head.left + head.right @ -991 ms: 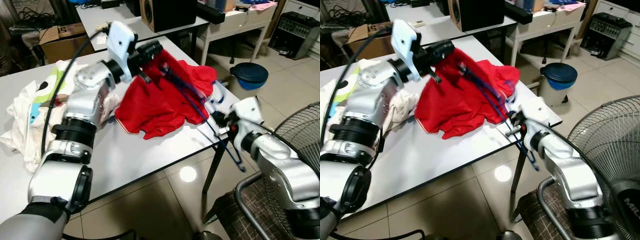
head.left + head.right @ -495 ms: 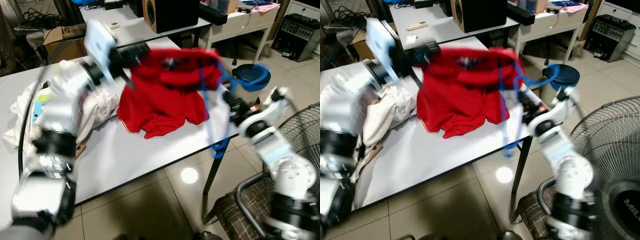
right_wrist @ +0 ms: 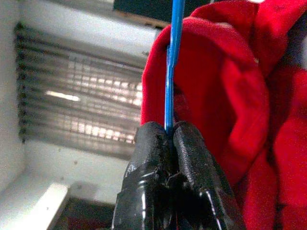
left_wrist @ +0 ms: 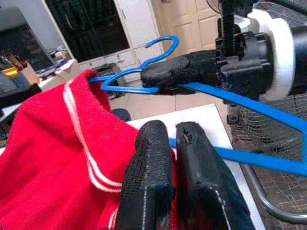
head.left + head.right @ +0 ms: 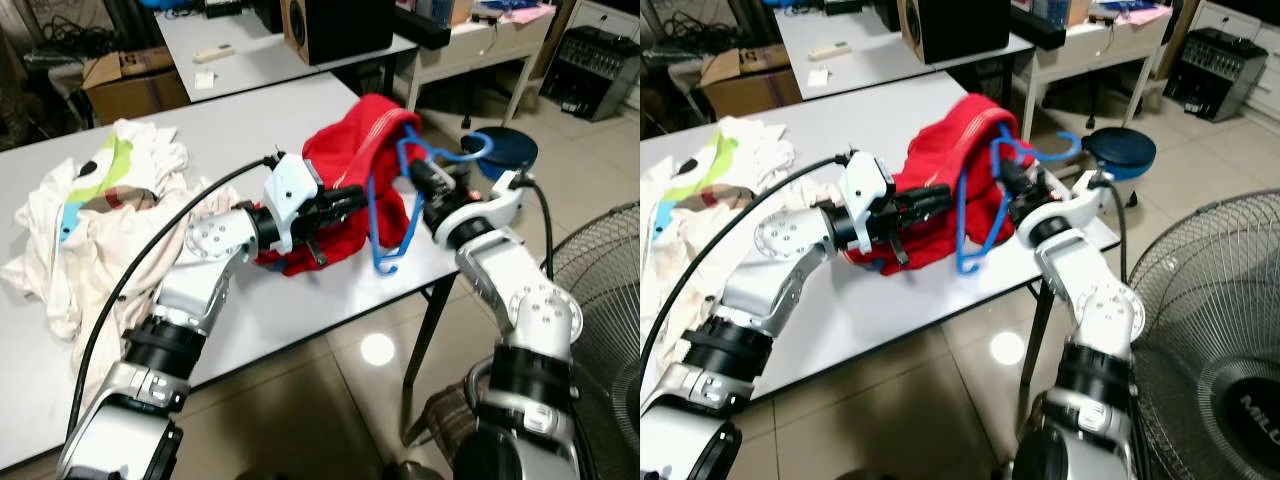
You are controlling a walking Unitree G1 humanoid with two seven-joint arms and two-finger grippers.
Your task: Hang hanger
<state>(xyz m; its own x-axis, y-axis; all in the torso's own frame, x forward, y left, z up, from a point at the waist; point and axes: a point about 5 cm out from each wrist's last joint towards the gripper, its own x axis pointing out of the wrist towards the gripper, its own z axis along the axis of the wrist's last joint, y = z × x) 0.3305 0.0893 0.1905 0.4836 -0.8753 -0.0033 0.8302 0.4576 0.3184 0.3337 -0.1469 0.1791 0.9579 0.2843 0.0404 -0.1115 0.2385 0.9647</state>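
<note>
Two grips: right gripper (image 5: 425, 180) clenched on thin, springy blue hanger (image 5: 395, 215) near its hook; left gripper (image 5: 345, 203) pinches limp red shirt (image 5: 355, 150), frame centre.

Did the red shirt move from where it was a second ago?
Yes. The red shirt was held partly off the white table; now it is bunched toward the table's right edge, between the left gripper and the blue hanger.

Head cameras overlook table (image 5: 300, 320); wrist cameras close.
</note>
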